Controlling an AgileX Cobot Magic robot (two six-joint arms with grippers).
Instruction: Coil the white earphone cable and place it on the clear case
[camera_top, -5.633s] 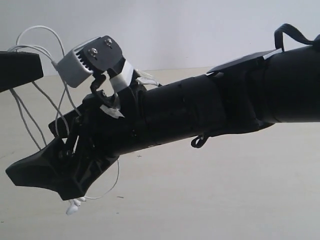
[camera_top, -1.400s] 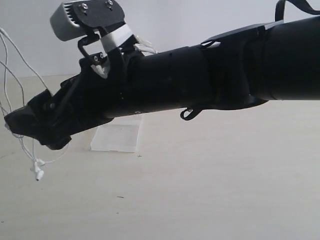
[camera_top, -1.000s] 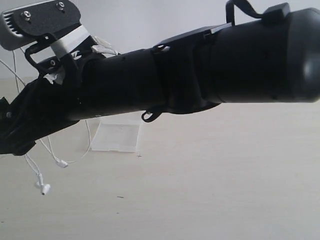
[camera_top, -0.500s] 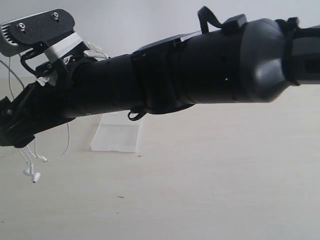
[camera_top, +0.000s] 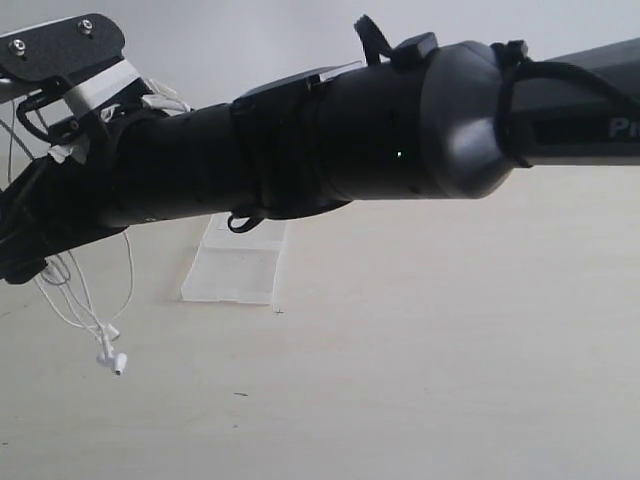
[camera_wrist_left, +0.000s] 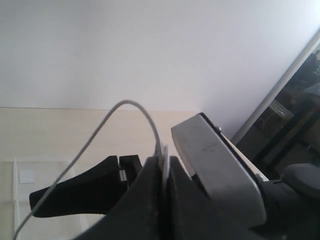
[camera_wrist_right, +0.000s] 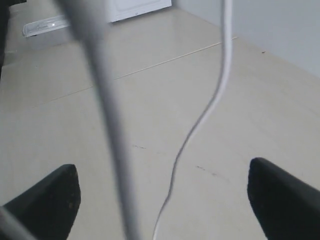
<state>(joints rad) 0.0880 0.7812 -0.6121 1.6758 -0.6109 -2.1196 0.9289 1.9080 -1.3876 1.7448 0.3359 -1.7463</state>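
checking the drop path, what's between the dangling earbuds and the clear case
Nothing in the way: in the exterior view only bare table shows between the earbuds and the clear case.

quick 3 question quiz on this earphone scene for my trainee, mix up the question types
1. True or false: the white earphone cable lies coiled on the clear case.
2. What is the left gripper shut on? A) the cable B) the case C) nothing
3. Fill in: the right gripper has its jaws ____, with a strand of cable hanging between them.

Key: 1 false, the cable hangs in the air and the case is bare on the table; 2 A; 3 open.
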